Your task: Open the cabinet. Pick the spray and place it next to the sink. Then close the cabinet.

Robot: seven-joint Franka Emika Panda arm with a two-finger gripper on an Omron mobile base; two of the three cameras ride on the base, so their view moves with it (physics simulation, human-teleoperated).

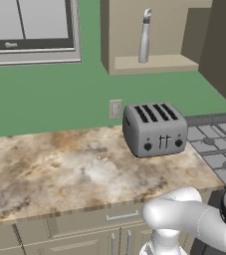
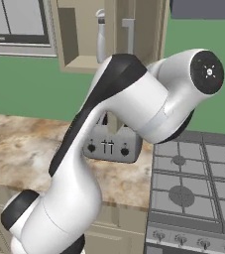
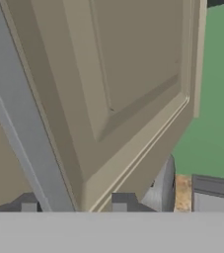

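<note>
1. Spreading across both base views, the marbled desk [image 1: 50,169] is carrying a toaster [image 1: 155,129] near its right end, and drawers are running below its front edge.
2. Standing open above the desk, the cabinet [image 1: 134,35] is showing its tan inside in the left base view; its door [image 3: 133,84] is swinging out to the right and is sitting very close in front of the hand camera, panel side on.
3. Rising from the lower left of the right base view, the white arm [image 2: 129,104] is reaching up toward the door and is hiding part of the toaster behind it.
4. Lying to the right of the desk, a stove [image 2: 193,183] with grey grates is sitting just beside the toaster.
5. Running slantwise down the left of the hand view, the door's silver handle [image 3: 19,128] is passing between the two dark tips at the bottom.
6. Standing upright on the cabinet shelf, the spray [image 1: 144,37] is resting well above the toaster, apart from the arm.
7. Sitting at the bottom of the hand view, the fingers [image 3: 28,206] are standing wide open, one tip on each side of the handle, not gripping it.
</note>
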